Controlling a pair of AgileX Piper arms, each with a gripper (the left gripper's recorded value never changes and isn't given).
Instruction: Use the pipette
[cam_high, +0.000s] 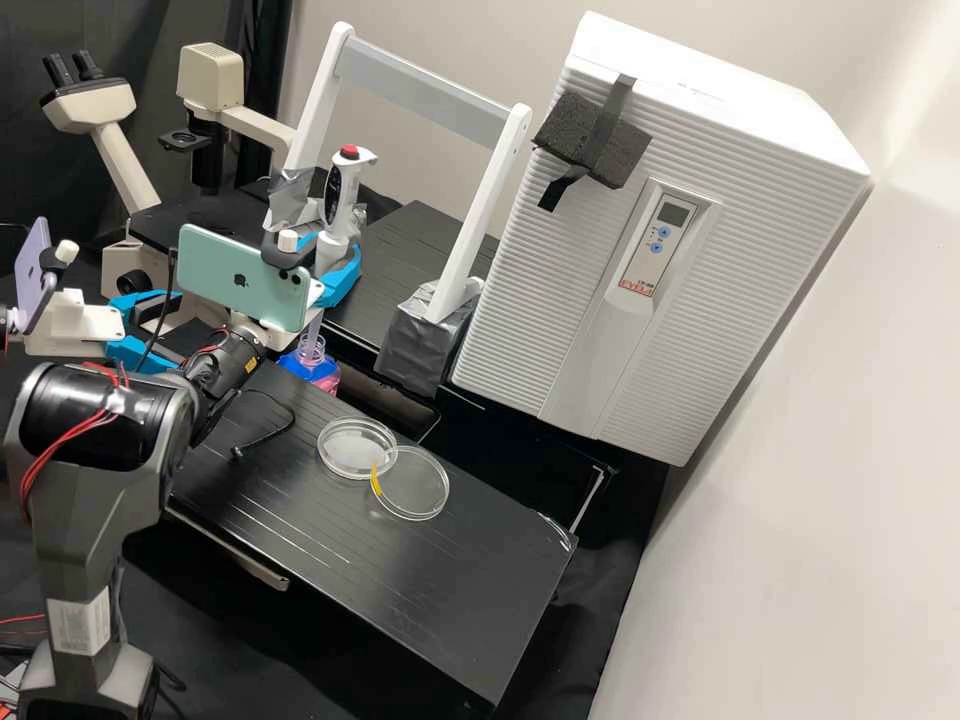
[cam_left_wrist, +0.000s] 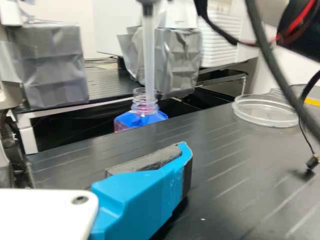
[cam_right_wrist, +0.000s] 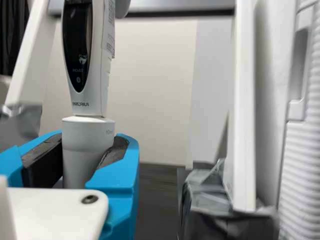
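Nearest on the black bench (cam_high: 420, 580) lie two clear petri dishes (cam_high: 357, 447), their rims touching. Farther left, the left pincer (cam_high: 140, 325) sits low over the bench's left end; I cannot tell whether it is released or clenched. Beyond, at the bench's far-left edge, stands a bottle (cam_left_wrist: 142, 112) of pink liquid. The pipette (cam_right_wrist: 87, 65) stands upright over it with its tip at the bottle's mouth, and the right pincer (cam_right_wrist: 85, 150) is grasping its white body.

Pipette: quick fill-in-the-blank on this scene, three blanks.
1. The pipette is held in the ____ arm's gripper.
2. Its tip goes down into the open neck of the ____.
3. ____ petri dishes lie on the black bench.
Missing words: right; bottle; two.
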